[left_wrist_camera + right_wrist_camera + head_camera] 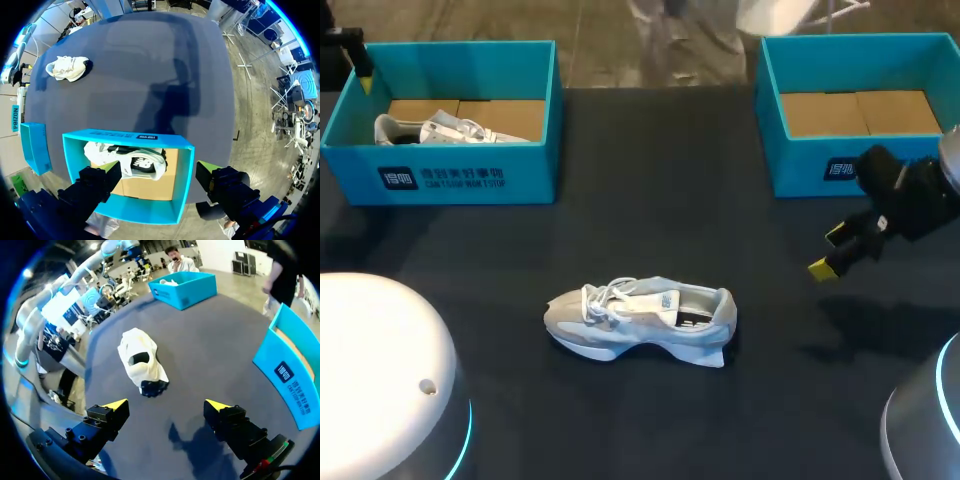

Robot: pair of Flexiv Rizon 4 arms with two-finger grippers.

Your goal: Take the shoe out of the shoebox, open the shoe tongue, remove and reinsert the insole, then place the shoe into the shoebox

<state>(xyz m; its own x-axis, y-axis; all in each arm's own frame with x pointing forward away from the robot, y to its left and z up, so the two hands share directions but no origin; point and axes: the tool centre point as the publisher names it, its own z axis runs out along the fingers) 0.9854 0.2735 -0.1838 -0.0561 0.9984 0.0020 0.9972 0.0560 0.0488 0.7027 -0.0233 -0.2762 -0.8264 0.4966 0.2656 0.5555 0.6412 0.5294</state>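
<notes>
**Shoe out on the counter, both hands released**

The right hand (828,252) hangs with its fingers spread, grasping nothing. The shoe (640,318) sits on the counter (650,180) ahead of it, well clear of its fingers, and an empty shoebox (800,162) stands close beside it. The left hand (156,170), also released, hovers over the other shoebox (125,135), which holds a second shoe (137,164). Taking the shoe out looks done. The tongue and insole steps cannot be judged, and boxing the shoe remains.

A dark, matte table (650,420) spreads wide and flat, with soft shadows lying across its surface.
</notes>
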